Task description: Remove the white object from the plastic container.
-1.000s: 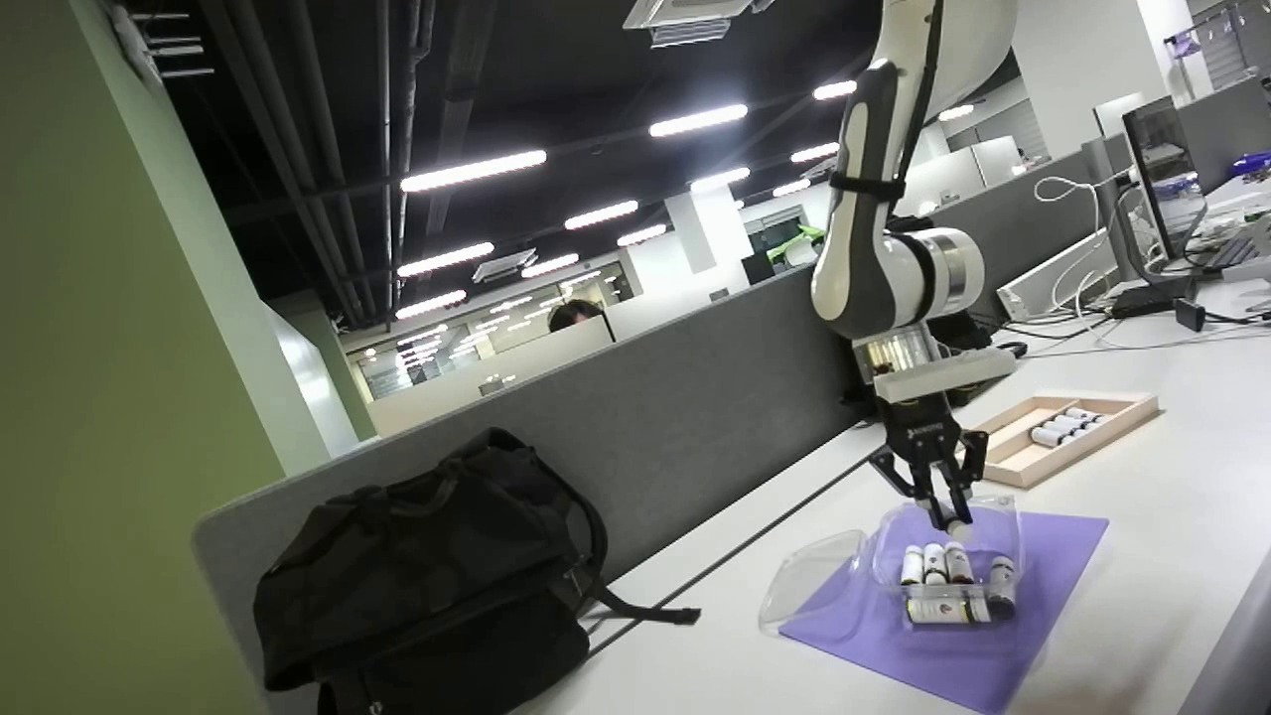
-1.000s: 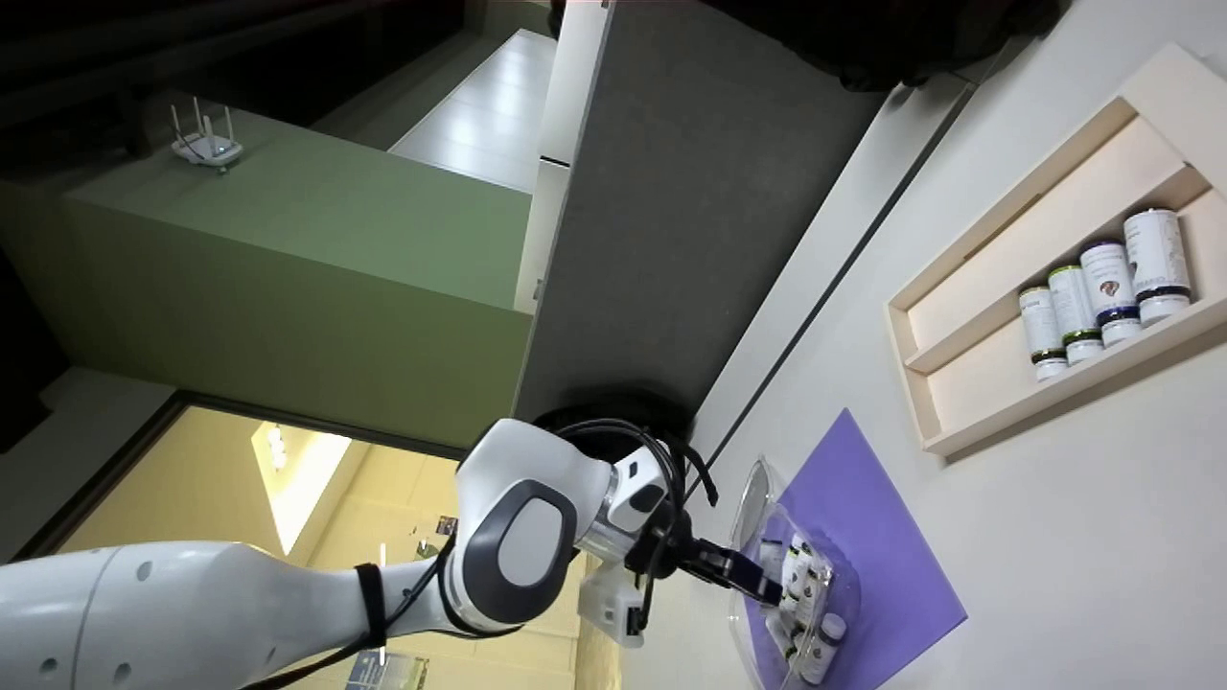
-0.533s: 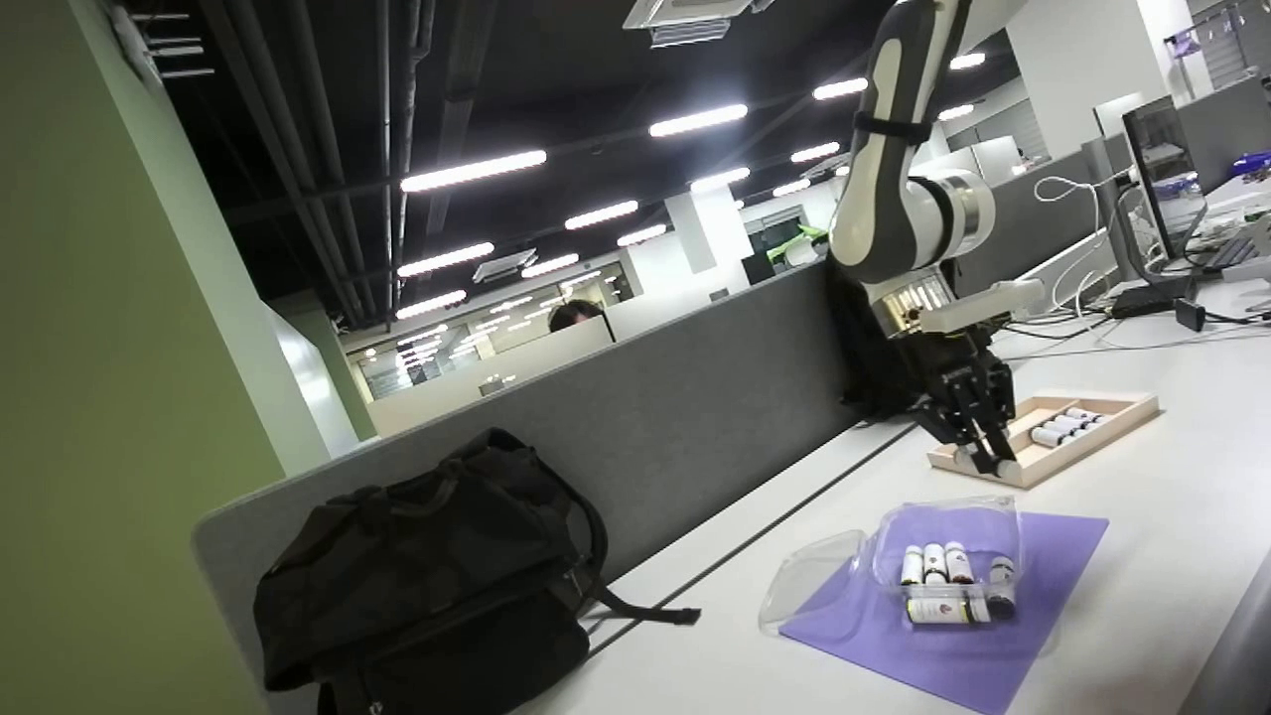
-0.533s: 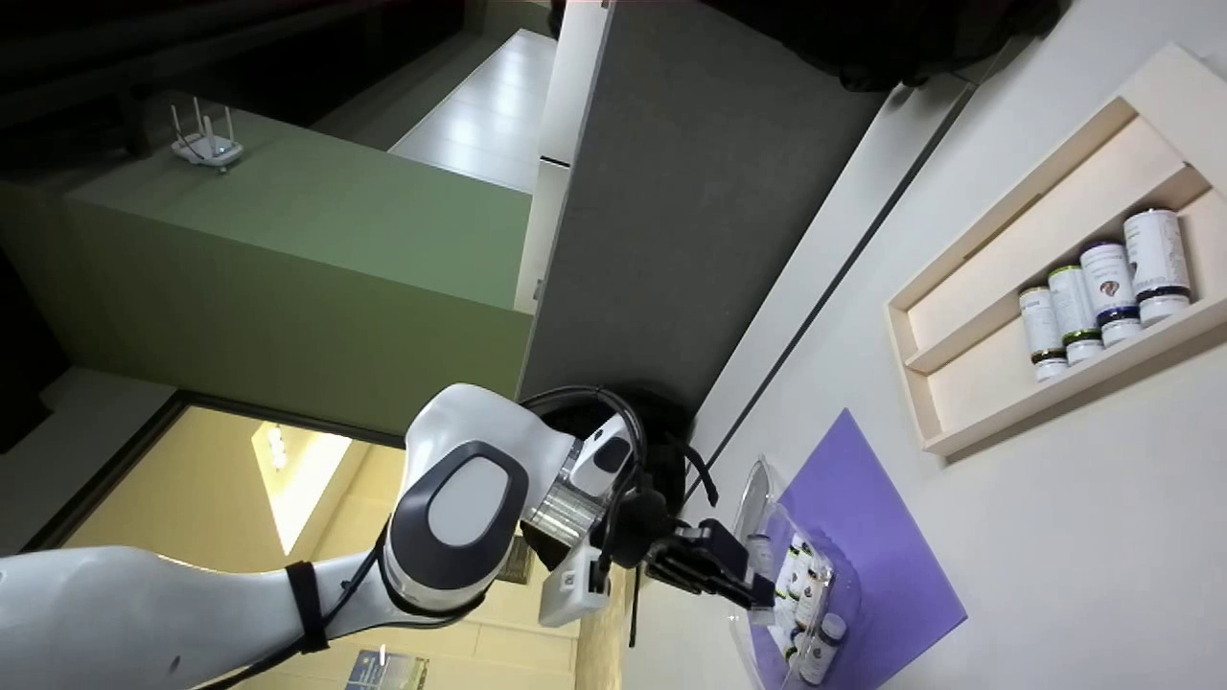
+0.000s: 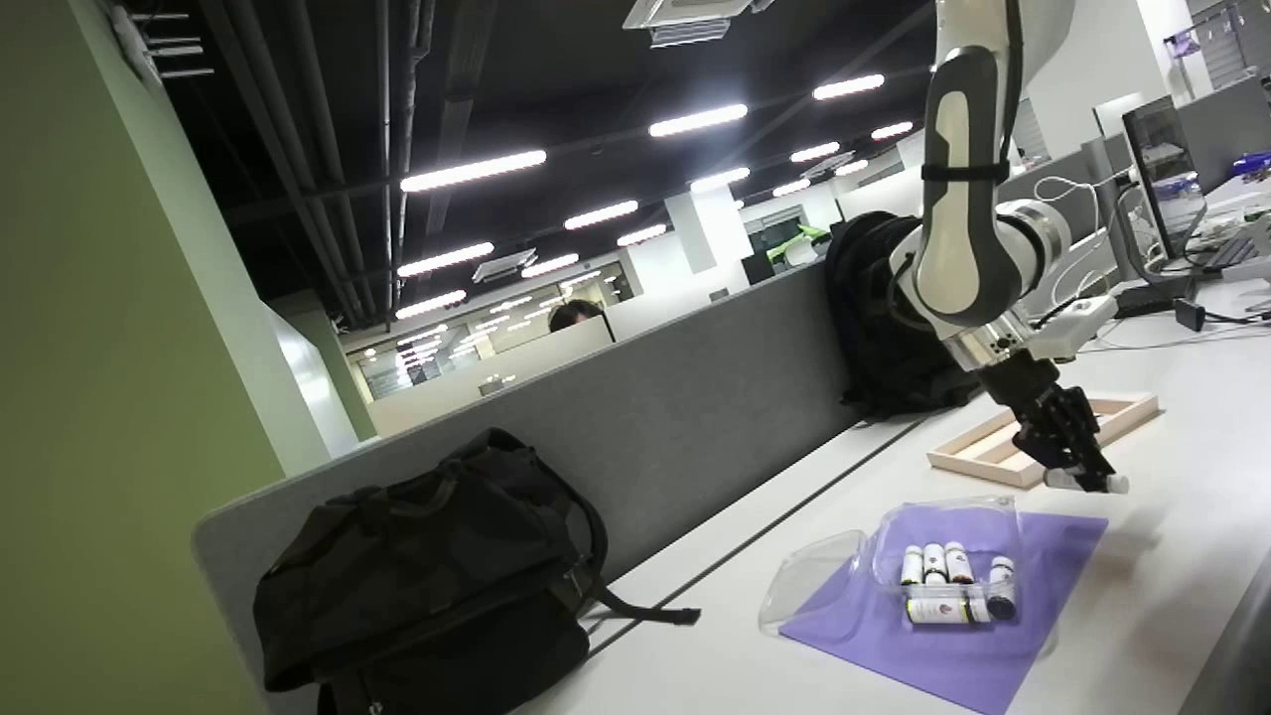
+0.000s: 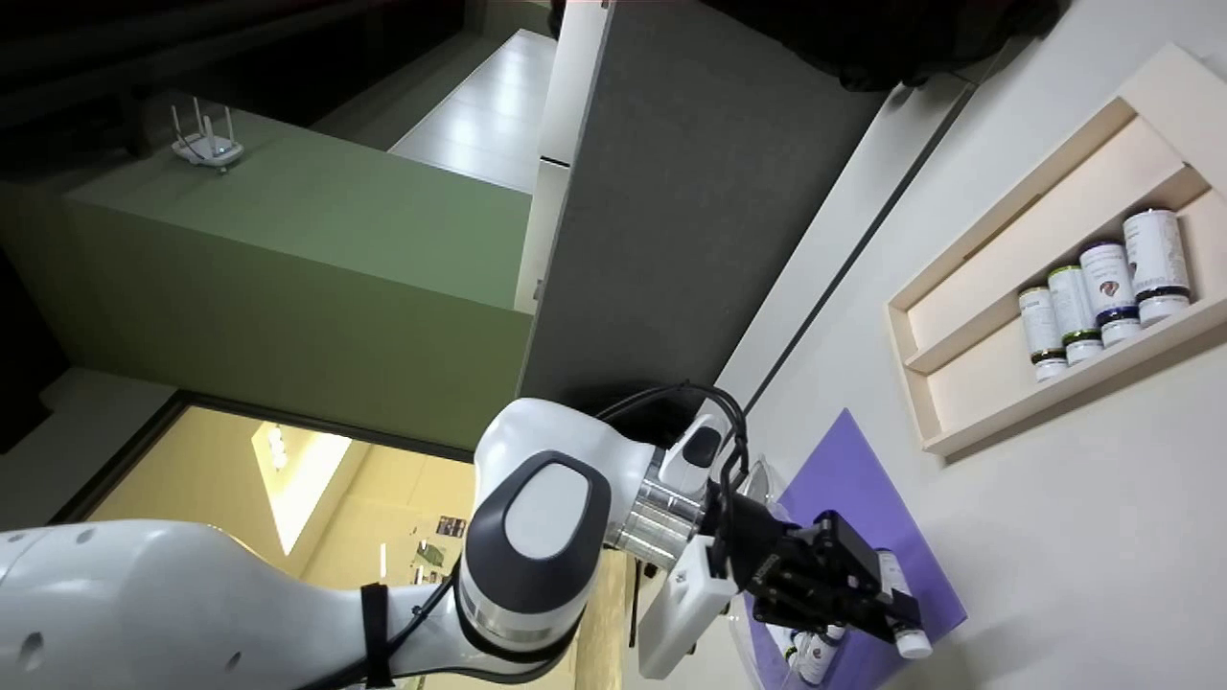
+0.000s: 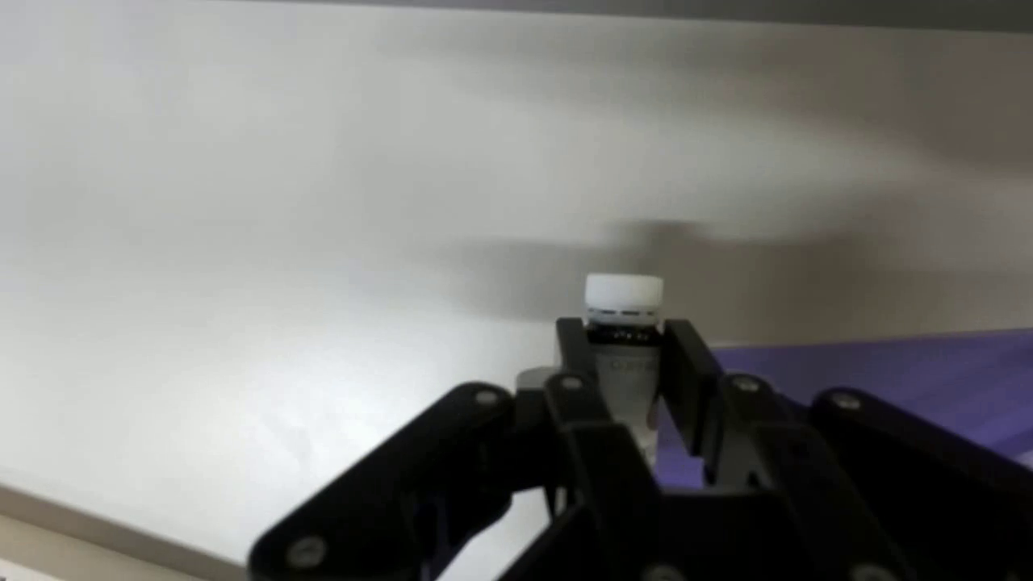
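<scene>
My white arm wears a dark-rimmed oval joint cover, black strap, looping black cables and silver wrist collar; silvery screws dot the black gripper.

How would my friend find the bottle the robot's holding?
Find the big robot arm and follow it down to its black gripper. Pinched there is a white-capped bottle. It's the only one in the air: the others are in the clear container or wooden tray.
</scene>
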### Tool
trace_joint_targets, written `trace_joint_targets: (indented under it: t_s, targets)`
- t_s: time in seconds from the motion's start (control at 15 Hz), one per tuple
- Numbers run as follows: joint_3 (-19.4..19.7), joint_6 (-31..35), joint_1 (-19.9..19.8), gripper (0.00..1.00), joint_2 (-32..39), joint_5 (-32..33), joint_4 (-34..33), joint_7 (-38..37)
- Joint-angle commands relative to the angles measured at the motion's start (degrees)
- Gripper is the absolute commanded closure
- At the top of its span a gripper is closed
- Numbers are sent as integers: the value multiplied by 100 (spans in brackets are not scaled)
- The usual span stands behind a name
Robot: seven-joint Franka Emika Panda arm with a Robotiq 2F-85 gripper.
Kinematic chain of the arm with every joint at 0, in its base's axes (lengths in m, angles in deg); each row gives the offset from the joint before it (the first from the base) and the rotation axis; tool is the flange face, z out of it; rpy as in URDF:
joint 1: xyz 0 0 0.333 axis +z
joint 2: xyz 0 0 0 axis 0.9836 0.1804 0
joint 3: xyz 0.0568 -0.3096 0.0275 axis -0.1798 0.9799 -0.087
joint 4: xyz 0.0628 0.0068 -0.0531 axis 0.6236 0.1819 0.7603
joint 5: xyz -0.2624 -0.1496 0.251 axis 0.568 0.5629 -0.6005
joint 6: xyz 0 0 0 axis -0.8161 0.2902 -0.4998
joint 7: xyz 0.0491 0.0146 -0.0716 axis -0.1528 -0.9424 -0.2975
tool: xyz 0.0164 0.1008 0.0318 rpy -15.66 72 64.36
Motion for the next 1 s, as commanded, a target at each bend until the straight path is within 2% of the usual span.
trace_joint_targets:
  t_s: [0.0,0.27,0.33,0.4,0.53,0.8,0.93]
  targets:
    - [-88,762,-105,88,331,-59,-5,181]
    - [-300,1310,-173,88,580,-276,-18,278]
    - [-300,1305,-132,70,588,-255,-22,227]
    - [-333,1284,-134,38,581,-261,-23,238]
    - [-346,1073,-74,33,349,-370,36,46]
    - [-322,344,108,8,-431,-453,97,-242]
    - [-298,-277,215,1,-878,-408,61,-439]
